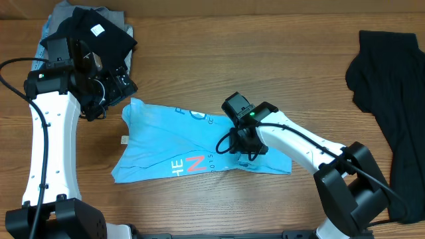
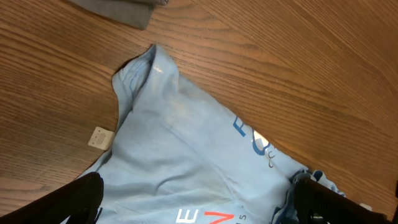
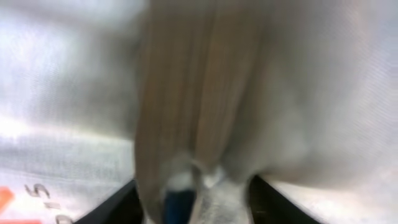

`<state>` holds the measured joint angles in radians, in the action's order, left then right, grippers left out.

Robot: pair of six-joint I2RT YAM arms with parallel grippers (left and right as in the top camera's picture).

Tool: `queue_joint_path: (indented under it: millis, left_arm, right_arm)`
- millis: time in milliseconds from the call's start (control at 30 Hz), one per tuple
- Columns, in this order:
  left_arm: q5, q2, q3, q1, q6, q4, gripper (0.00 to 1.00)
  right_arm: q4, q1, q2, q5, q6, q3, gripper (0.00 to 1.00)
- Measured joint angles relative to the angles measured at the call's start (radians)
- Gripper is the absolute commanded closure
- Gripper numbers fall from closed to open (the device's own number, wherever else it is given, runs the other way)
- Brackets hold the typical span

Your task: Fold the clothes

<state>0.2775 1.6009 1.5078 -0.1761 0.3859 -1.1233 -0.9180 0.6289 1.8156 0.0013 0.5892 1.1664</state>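
One of the clothes is a light blue T-shirt (image 1: 172, 143) lying crumpled on the wooden table, with white and coral-red letters showing near its front edge. My left gripper (image 1: 114, 87) hovers open beyond the shirt's left corner. In the left wrist view its fingers (image 2: 81, 196) frame the shirt (image 2: 186, 137) from above without touching it. My right gripper (image 1: 244, 143) is pressed down onto the shirt's right half. The right wrist view is blurred: bunched fabric (image 3: 205, 180) fills the gap between the half-closed jaws of the right gripper (image 3: 193, 196), and I cannot tell whether they pinch it.
A black garment (image 1: 392, 99) lies along the right edge of the table. Dark and grey clothes (image 1: 99, 30) are piled at the back left, just behind my left arm. A small white tag (image 1: 124, 140) sticks out at the shirt's left edge.
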Motion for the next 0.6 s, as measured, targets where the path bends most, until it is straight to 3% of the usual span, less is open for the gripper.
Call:
queue_joint_path:
  millis: [167, 600]
  left_arm:
    - [0.0, 0.0, 0.0, 0.0, 0.0, 0.0, 0.0]
    - [0.0, 0.0, 0.0, 0.0, 0.0, -0.007, 0.0]
  right_arm:
    - [-0.002, 0.0, 0.0, 0.013, 0.012, 0.0, 0.96]
    - [-0.043, 0.0, 0.0, -0.002, 0.033, 0.041, 0.96]
